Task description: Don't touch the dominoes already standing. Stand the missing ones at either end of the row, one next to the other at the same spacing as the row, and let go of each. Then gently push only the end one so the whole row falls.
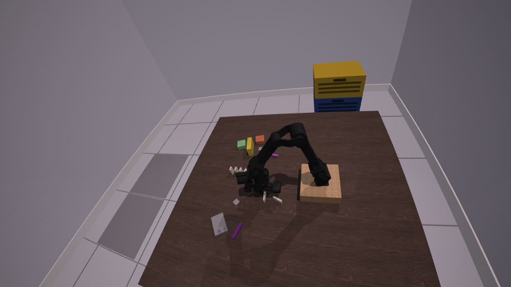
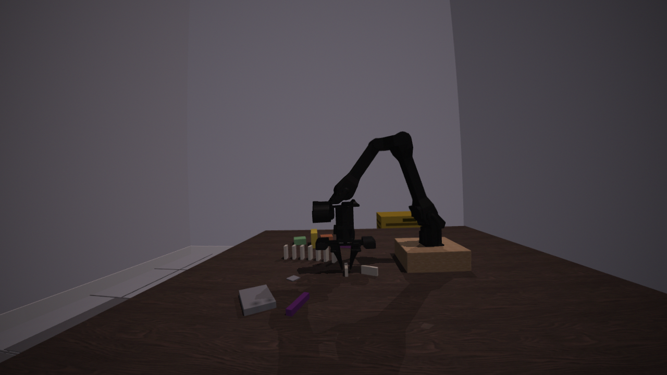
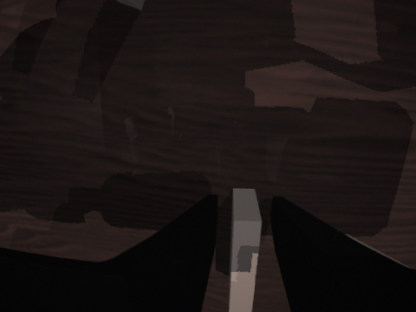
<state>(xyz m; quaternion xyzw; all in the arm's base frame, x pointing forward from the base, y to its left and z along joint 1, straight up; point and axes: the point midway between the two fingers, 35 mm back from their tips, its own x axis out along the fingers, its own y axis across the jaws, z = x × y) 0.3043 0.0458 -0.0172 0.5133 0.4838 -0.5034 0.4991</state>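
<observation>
Several white dominoes (image 1: 231,170) (image 2: 302,252) stand upright in a spaced row; the arm partly hides the row's right end in the top view. My gripper (image 1: 264,193) (image 2: 346,267) (image 3: 243,205) points down at table level, its fingers partly closed and still open around a loose white domino (image 1: 264,197) (image 2: 346,272) (image 3: 246,234). That domino lies on its long narrow side; the wrist view shows a small gap between it and each finger. Another loose domino (image 1: 277,199) (image 2: 369,270) lies on its long side just right of the gripper.
A yellow block (image 1: 250,146) (image 2: 313,237), a green block (image 1: 241,144) (image 2: 299,240) and an orange block (image 1: 259,139) are behind the row. A small grey piece (image 1: 235,201) (image 2: 293,277), a grey box (image 1: 219,224) (image 2: 257,298) and a purple stick (image 1: 237,230) (image 2: 297,303) lie nearer the front left.
</observation>
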